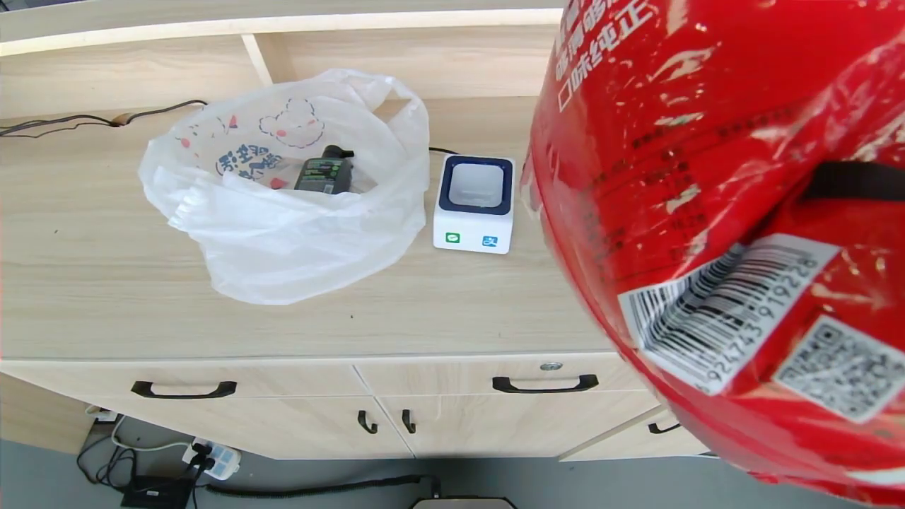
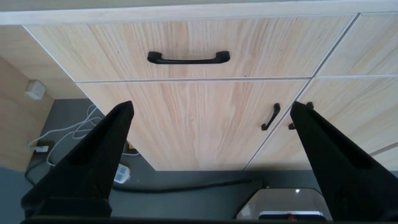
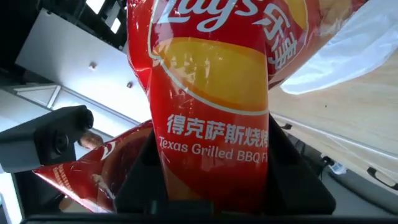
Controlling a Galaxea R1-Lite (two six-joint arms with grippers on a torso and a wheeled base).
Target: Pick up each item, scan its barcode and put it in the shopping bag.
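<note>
Up close to my head camera, the red chip bag [image 1: 707, 177] fills the right side of that view, its white barcode [image 1: 721, 311] turned toward the lens. My right gripper [image 3: 211, 168] is clamped on the bag's lower part, one dark finger on each side of the crumpled foil, and the rest of the bag rises beyond the fingers. It seems to hang above the right end of the counter [image 1: 106, 283], though I cannot tell how high.

The white scanner [image 1: 475, 205] stands just beside the shopping bag [image 1: 283, 240], on its right. The bag sits open-mouthed with a dark bottle [image 1: 325, 173] inside. A broad strip of counter top lies between both and the front edge, and a raised ledge [image 1: 141, 28] bounds the back.

My left gripper [image 2: 212, 106] hangs low before a drawer [image 2: 186, 59], fingers spread wide.
</note>
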